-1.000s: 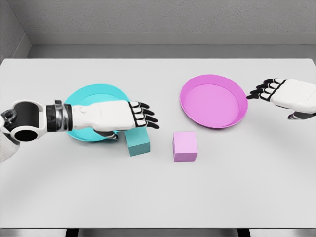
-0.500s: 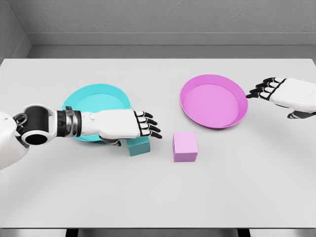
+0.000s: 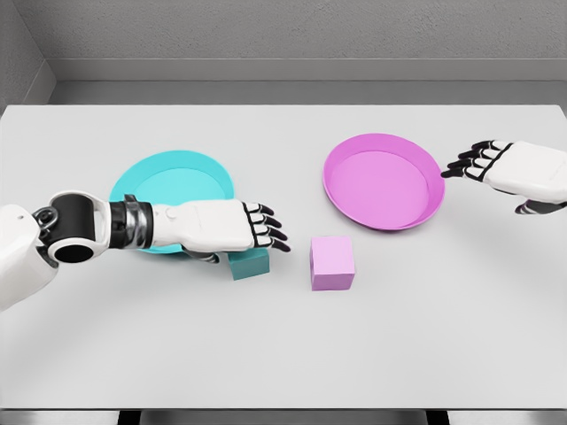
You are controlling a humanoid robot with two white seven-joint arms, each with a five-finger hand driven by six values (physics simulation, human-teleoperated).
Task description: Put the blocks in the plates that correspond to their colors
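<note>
You see a matt, smooth grey table (image 3: 283, 354) with no glare. Teal plate (image 3: 159, 177) and pink plate (image 3: 381, 181) look like smooth plastic with a soft sheen. Teal block (image 3: 251, 264) and pink block (image 3: 332, 263) are matt, flat-faced. Left hand (image 3: 221, 226) has a glossy white hard shell and black fingers (image 3: 270, 226).

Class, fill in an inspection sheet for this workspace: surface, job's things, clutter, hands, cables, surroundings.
Surface: white table, flat.
Job's things: teal block and pink block both on the table, outside the plates; teal plate partly behind the left arm; pink plate holds nothing.
Clutter: nothing seen.
Hands: left hand over the teal block, fingers extended, no grasp visible; right hand right of the pink plate, fingers relaxed, holding nothing.
Cables: nothing seen.
Surroundings: grey wall behind.
</note>
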